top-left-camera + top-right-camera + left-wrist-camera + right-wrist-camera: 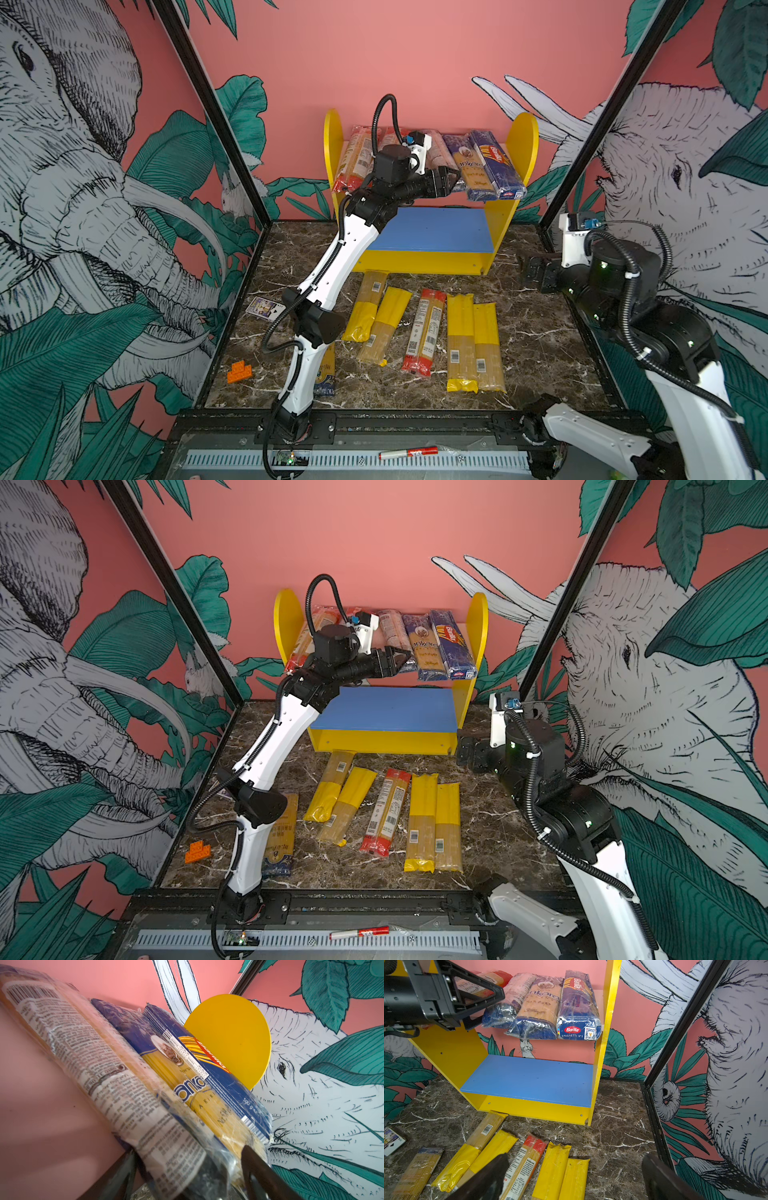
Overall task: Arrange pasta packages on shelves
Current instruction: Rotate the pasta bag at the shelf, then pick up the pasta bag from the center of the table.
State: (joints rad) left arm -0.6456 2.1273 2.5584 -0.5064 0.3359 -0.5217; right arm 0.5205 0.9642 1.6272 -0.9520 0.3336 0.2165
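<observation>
Pasta packages (424,332) | one half-hidden by arm (270,746) | left pincer (403,663) spread, perhaps touching pack (500,1014) | right pincer (575,1159) spread

Orange toy brick (240,371), playing card (265,309) on marble top (540,332); marker (408,452) on slotted duct (490,460).

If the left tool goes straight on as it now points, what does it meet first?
Probably the dark-blue-ended pack on the upper board: the open left tool points at its near end, which sits between its fingers in the left wrist view.
</observation>
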